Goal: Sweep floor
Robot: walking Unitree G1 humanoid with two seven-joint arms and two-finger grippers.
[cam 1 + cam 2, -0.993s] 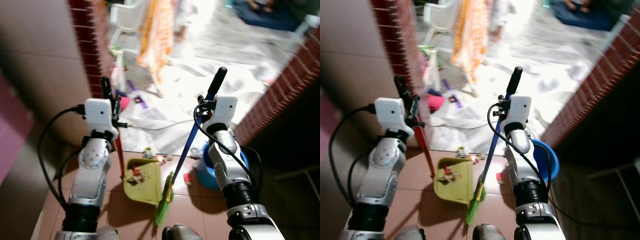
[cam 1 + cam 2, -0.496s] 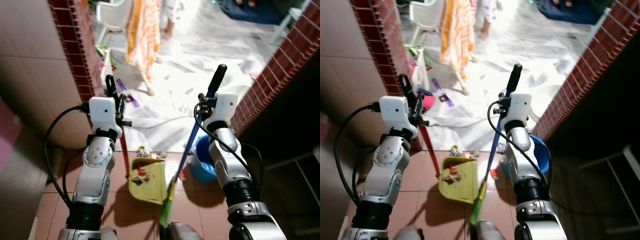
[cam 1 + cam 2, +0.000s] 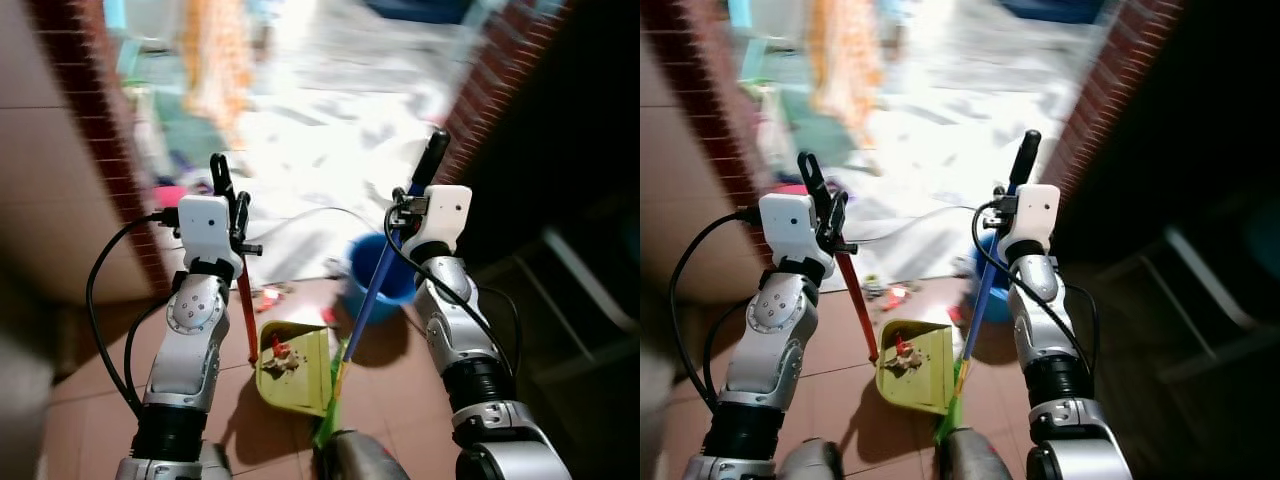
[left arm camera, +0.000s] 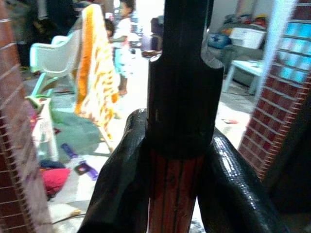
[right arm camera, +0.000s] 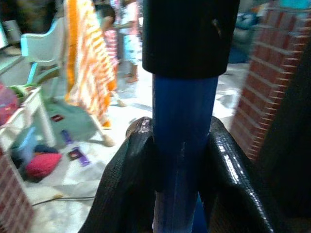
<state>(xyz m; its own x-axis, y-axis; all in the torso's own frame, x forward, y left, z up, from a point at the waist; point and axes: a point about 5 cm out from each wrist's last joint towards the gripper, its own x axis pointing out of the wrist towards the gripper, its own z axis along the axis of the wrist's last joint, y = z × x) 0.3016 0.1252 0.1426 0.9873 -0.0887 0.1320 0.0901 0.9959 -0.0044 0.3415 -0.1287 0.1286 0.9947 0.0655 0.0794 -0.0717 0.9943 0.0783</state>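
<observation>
While clamped on red handle [image 3: 246, 318], left tool [image 3: 228, 196] steadies dustpan [image 3: 296, 368] (litter inside); right tool [image 3: 420, 196], at 3 o'clock, grips broom [image 3: 368, 300].

Head stereo pair: looks forward and down from above both arms, floor tiles [image 3: 400, 390] and yellow dustpan [image 3: 295, 368] mid-frame, right eye shifted slightly sideways. Left wrist view: very close along red dustpan handle [image 4: 175, 194], facing bright room. Right wrist view: very close along blue broom handle [image 5: 183, 145]. Both wrist views share orange striped cloth [image 4: 95, 77] and white chair [image 5: 41, 48].
</observation>
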